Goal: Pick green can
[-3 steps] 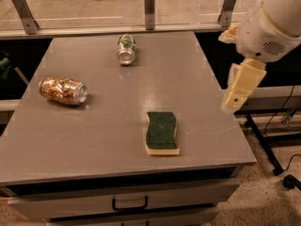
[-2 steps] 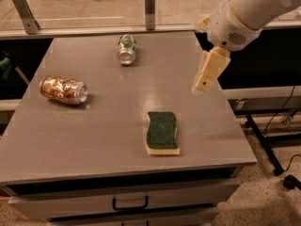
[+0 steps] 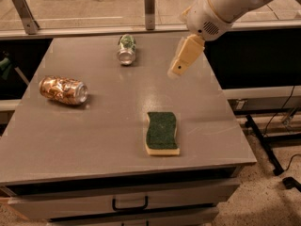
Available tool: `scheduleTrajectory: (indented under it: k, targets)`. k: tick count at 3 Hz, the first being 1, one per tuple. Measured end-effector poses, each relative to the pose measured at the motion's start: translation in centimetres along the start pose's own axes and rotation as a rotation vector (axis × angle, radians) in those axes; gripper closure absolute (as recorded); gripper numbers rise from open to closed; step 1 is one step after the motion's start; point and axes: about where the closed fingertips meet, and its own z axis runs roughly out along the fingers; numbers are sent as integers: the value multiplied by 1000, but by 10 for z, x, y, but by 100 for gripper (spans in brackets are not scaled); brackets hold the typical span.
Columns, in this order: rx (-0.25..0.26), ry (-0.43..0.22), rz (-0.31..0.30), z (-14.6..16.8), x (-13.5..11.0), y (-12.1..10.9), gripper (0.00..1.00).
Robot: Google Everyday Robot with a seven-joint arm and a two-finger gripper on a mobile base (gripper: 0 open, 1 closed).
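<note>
The green can [image 3: 126, 49] lies on its side near the far edge of the grey table [image 3: 94, 135], its silver end facing me. The gripper [image 3: 180, 66] hangs from the white arm above the table's right part, to the right of the can and well apart from it. It holds nothing.
A dented gold-brown can [image 3: 63, 90] lies on its side at the table's left. A green sponge with a yellow base [image 3: 162, 132] lies near the front right. A glass rail with metal posts [image 3: 149, 1] runs behind the table. Drawers [image 3: 129, 204] sit below the front edge.
The arm has swung left, from beyond the table's right edge to over its right part, bringing the gripper closer to the green can. The objects have not moved.
</note>
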Motion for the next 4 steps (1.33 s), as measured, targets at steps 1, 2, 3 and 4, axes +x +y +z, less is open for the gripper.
scheduleTrajectory:
  k: [1, 2, 3, 4]
  targets:
    - [18, -44, 62, 29, -9, -11, 0]
    - [43, -84, 179, 76, -17, -38, 0]
    - [53, -156, 302, 121, -31, -65, 0]
    - [96, -196, 454, 163, -46, -87, 0]
